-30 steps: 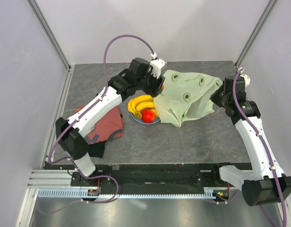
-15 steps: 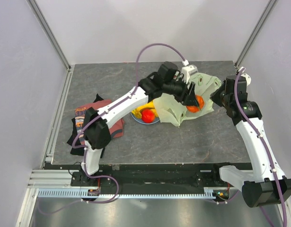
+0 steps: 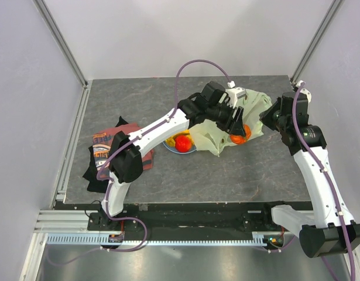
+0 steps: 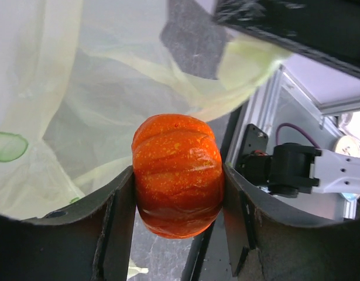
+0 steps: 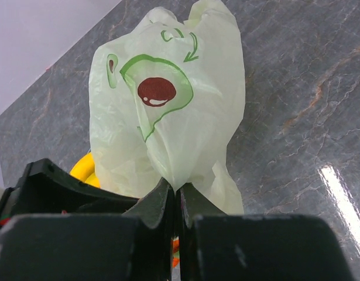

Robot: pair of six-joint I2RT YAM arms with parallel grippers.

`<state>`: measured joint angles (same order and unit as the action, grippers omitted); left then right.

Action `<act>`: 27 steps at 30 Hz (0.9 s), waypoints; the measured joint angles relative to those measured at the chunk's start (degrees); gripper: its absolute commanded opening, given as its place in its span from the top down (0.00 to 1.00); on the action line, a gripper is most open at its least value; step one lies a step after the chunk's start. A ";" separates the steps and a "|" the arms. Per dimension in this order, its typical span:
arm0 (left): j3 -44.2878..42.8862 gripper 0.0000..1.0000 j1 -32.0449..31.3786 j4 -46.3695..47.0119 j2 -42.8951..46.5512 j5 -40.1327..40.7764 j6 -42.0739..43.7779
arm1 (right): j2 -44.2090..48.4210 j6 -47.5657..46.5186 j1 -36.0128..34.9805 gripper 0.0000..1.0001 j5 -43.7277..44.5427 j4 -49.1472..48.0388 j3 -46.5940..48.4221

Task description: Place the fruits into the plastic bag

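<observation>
Left gripper point(image 4: 178, 202), jaws clamped on orange-red ribbed fruit point(image 4: 177, 175), centre of left wrist view, among open folds of plastic bag point(image 3: 209, 139), right of centre in top view, right gripper point(image 5: 178, 199) pinched onto bag fold, red fruit point(image 3: 182, 143) and bananas point(image 3: 168, 141) on blue plate point(image 3: 188, 150), just left of bag.

Dark grey marbled tabletop point(image 3: 139, 96) was boxed on three sides by plain white panel walls point(image 3: 185, 35); slotted aluminium rail point(image 3: 185, 238) ran along its near edge.
</observation>
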<state>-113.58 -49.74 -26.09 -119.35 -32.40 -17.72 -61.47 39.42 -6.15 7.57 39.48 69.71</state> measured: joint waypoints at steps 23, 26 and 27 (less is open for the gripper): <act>-4.02 0.55 -0.11 -1.95 -8.11 17.86 6.29 | 2.60 -0.02 0.00 0.93 -4.42 -0.07 0.00; -4.00 0.55 -0.66 -2.89 -8.59 19.06 7.56 | 2.60 0.00 0.00 0.93 -4.59 -0.07 0.00; -4.00 0.54 -0.90 -3.19 -8.59 19.15 7.96 | 2.60 0.00 0.00 0.94 -4.66 -0.04 0.00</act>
<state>-117.58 -50.63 -29.28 -127.94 -13.26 -9.76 -58.87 39.42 -6.15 2.92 39.44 69.71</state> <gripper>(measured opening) 0.607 0.069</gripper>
